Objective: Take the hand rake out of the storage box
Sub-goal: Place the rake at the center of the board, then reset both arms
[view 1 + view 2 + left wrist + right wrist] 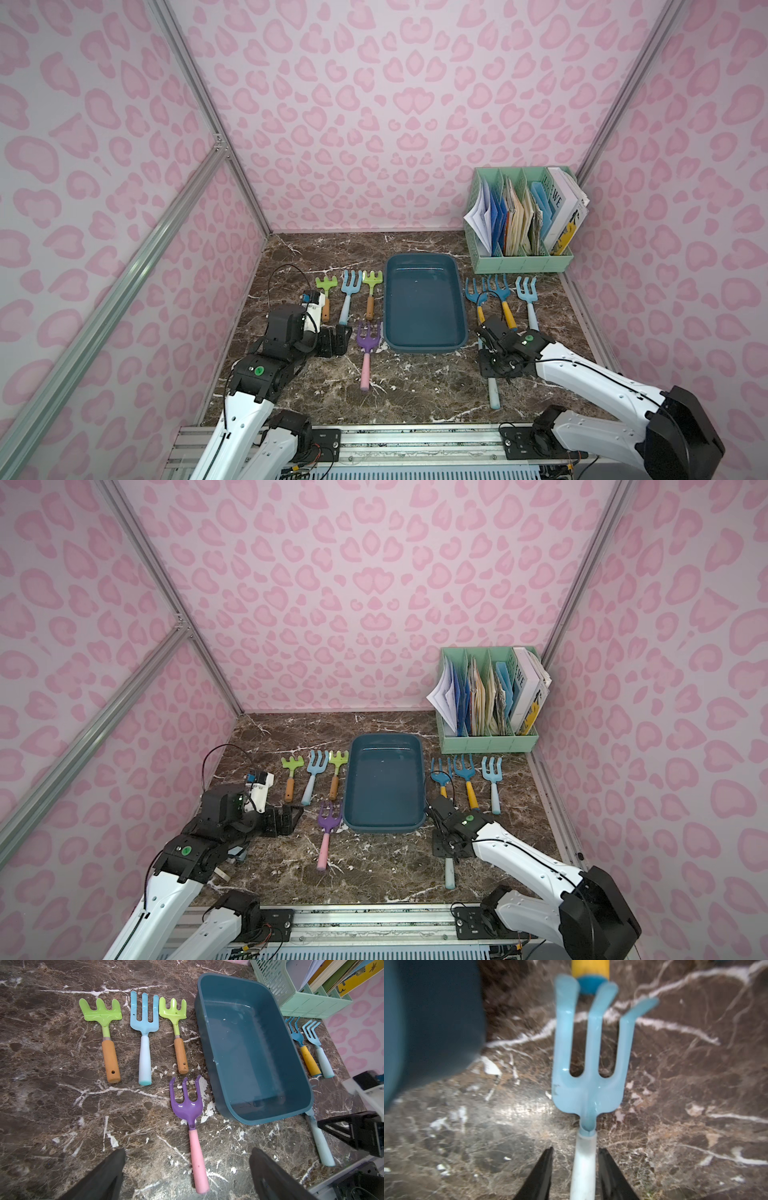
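Your right gripper (575,1148) straddles the white handle of the pale blue hand rake (588,1093). The jaws are partly open with a gap showing on each side, so it grips nothing. The rake lies flat on the table (415,386), outside the storage box (424,307) and just beside its near right corner. That box looks bare inside in both top views, so I judge the removal done. What's left for you is to lift clear and draw the arm away.

Mind the room. The tines end just short of the yellow-handled rake (589,968) ahead, and the box wall sits close beside the rake, so straight up is your cleanest way out. Your left gripper (188,1149) hangs wide open and empty near the purple rake (186,1103), well apart from the right arm.
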### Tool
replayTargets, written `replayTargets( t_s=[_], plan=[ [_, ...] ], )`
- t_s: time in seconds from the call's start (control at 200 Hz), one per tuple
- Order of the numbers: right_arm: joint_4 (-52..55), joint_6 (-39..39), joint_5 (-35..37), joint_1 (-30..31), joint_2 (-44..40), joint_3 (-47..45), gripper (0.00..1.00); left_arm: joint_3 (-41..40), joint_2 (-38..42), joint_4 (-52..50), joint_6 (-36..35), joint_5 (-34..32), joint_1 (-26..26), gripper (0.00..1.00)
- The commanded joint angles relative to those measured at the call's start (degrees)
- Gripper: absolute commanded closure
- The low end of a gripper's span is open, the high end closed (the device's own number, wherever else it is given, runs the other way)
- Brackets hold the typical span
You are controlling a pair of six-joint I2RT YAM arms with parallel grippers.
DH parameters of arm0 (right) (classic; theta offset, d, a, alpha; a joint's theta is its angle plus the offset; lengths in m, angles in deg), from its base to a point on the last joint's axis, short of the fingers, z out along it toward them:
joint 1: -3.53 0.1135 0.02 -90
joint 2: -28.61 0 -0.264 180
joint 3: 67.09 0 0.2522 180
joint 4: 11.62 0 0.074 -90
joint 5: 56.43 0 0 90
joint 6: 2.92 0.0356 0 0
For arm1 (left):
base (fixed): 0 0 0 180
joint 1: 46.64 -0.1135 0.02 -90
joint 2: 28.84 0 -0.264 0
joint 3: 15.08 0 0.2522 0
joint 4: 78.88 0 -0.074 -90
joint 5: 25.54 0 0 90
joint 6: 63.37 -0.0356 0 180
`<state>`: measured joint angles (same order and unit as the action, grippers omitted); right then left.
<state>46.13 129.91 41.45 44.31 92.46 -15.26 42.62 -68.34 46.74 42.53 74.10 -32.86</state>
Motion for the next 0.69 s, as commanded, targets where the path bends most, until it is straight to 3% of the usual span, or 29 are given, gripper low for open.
replayTargets(
  t_s=[0.0,0.095,0.11,0.13,0.145,0.29,0.41,0.55,0.69],
  plan=[
    [2.6,1.3,3.4,0.1,-2.3,1.8,0.38,0.6,0.3,-1.1,-0.4,-3.7,0.0,0.03],
    [1.8,1.0,6.0,0.1,-5.4,3.7,0.25,1.2,1.3,-1.4,1.8,-8.4,-0.1,0.03],
    [1.4,0.7,6.6,0.1,-6.1,4.0,0.2,1.3,1.6,-1.2,2.3,-9.2,0.0,0.03],
    [0.5,0.2,7.4,0.1,-6.9,4.4,0.04,1.2,2.1,-0.8,3.1,-10.3,-0.1,0.03],
    [-0.3,0.0,8.2,0.1,-7.6,4.7,0.01,1.1,2.5,-0.1,3.8,-11.2,-0.1,0.03],
    [-13.2,-8.7,12.6,-2.2,-14.6,5.3,0.01,-4.8,8.0,13.5,7.7,-18.4,0.0,0.07],
    [-26.3,-17.5,16.5,-7.0,-19.7,2.8,0.01,-13.8,7.7,24.8,7.1,-30.8,-0.1,0.07],
    [-42.4,-25.2,10.4,-18.6,-21.7,-3.1,0.01,-21.0,-0.5,38.3,-0.1,-39.3,-0.2,0.07],
    [-52.4,-30.5,3.8,-29.7,-17.8,-8.1,0.01,-26.7,-14.1,58.8,-11.7,-42.3,-1.2,0.04]
  ],
)
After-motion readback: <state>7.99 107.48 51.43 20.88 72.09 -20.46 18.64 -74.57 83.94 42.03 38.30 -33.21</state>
